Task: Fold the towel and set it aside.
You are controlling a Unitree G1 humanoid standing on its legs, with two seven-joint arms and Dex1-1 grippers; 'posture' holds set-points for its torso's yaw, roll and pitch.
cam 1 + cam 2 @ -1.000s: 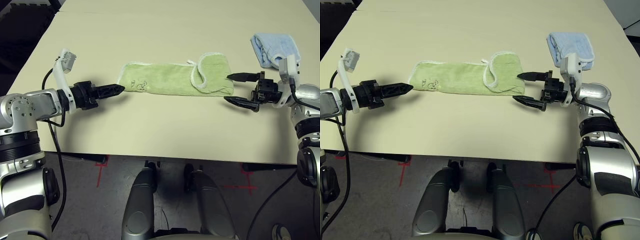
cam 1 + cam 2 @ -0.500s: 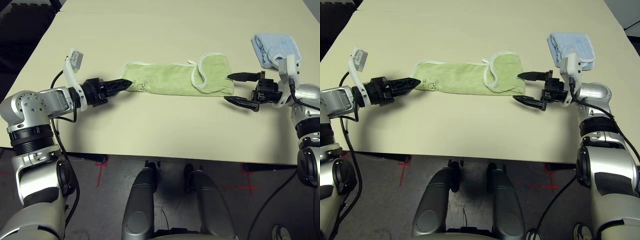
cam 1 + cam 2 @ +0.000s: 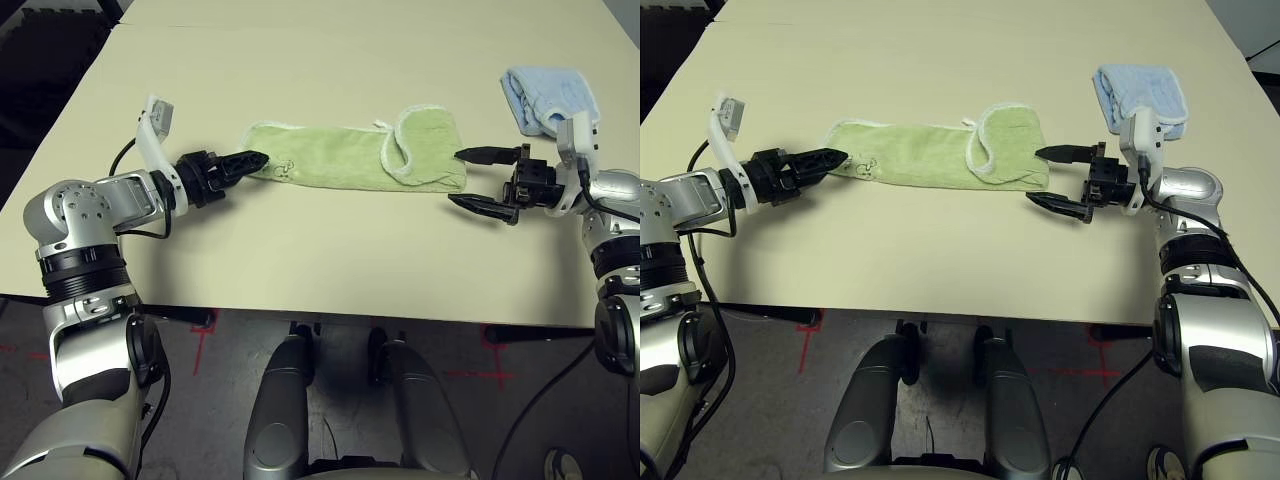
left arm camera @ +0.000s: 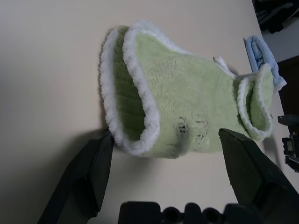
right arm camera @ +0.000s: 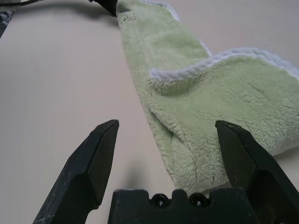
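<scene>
The light green towel [image 3: 340,158] lies as a long strip across the table, its right end turned back on itself in a loop of white edging. My left gripper [image 3: 247,161] is open at the strip's left end. In the left wrist view the towel's rolled end [image 4: 154,107] lies between the two spread fingers [image 4: 86,177], by the small dark embroidery. At the towel's right end my right gripper [image 3: 456,177] is open, one finger behind the corner and one in front. The folded corner [image 5: 219,102] sits just ahead of that gripper's fingers [image 5: 93,158].
A smaller light blue folded cloth [image 3: 550,98] lies at the far right, just behind my right wrist. The beige table [image 3: 320,60] stretches bare behind the towel and in front of it to the near edge.
My left arm has swung in toward the towel, bringing its open fingers from beside the left end to around it. The right gripper and the towel have stayed put.
</scene>
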